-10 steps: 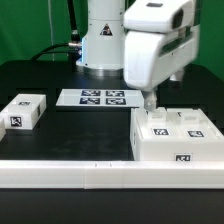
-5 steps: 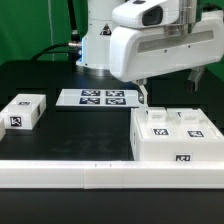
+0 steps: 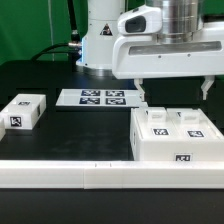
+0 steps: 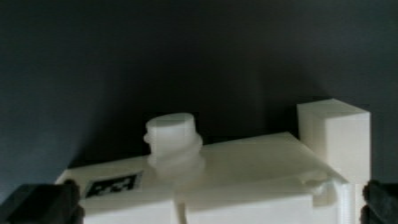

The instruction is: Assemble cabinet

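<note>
End effector (image 3: 175,92) spread above cabinet (image 3: 172,142); marker board (image 3: 98,98) nr, sm. block (image 3: 24,112) well apart.

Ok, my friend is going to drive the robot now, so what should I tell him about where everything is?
The gripper is open and holds nothing; it hovers above the cabinet.
The cabinet stands at the exterior view's right, behind the long white rail.
The small white block lies apart at the exterior view's left, not yet joined to the cabinet.
The marker board lies further back.
Left to do: probably grasp the cabinet, then fit the block.
</note>
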Available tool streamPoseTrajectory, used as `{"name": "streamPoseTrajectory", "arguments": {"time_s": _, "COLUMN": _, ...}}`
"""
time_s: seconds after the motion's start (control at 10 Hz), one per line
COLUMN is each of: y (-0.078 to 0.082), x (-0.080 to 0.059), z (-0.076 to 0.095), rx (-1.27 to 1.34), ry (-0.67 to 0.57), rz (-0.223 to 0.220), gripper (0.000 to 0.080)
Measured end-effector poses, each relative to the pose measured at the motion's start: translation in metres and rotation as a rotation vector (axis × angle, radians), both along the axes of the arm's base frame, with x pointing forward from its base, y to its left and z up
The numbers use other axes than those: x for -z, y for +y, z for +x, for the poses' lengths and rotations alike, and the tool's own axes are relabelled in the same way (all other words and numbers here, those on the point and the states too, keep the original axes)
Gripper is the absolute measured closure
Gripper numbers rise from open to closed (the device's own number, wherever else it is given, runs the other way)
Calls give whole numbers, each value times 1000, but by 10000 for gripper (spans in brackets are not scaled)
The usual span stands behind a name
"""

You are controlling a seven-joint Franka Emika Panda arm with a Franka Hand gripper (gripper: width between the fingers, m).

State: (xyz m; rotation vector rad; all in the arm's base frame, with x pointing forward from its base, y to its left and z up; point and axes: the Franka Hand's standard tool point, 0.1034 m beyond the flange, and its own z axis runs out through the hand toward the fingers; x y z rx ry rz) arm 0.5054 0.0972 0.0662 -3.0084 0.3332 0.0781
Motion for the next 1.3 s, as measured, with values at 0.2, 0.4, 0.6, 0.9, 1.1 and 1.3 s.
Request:
{"name": "streamPoseTrajectory", "arguments": {"time_s": 0.2, "y": 2, "x": 2, "z": -2, "rx": -30, "ry": 1, "rz": -1, "gripper": 2}}
{"name": "streamPoseTrajectory", "arguments": {"time_s": 0.4, "y": 10, "x": 12, "z": -20, "rx": -77, "ry": 27, "rz": -17, "gripper": 2}}
{"name": "streamPoseTrajectory", "arguments": {"time_s": 0.6, "y": 14, "x": 21, "z": -36, "rx": -126, "ry": 47, "rz": -62, "gripper": 2}}
{"name": "streamPoseTrajectory", "arguments": {"time_s": 0.9, "y": 5, "x": 25, "z": -33, "rx": -138, "ry": 32, "rz": -66, "gripper": 2}}
{"name": "streamPoseTrajectory", "arguments": {"time_s": 1.1, "y": 6, "x": 25, "z": -33, "rx": -146, "ry": 31, "rz": -66, "gripper": 2}}
{"name": "streamPoseTrajectory", "arguments": {"time_s": 1.3, "y": 5, "x": 27, "z": -33, "rx": -153, "ry": 30, "rz": -65, "gripper": 2}}
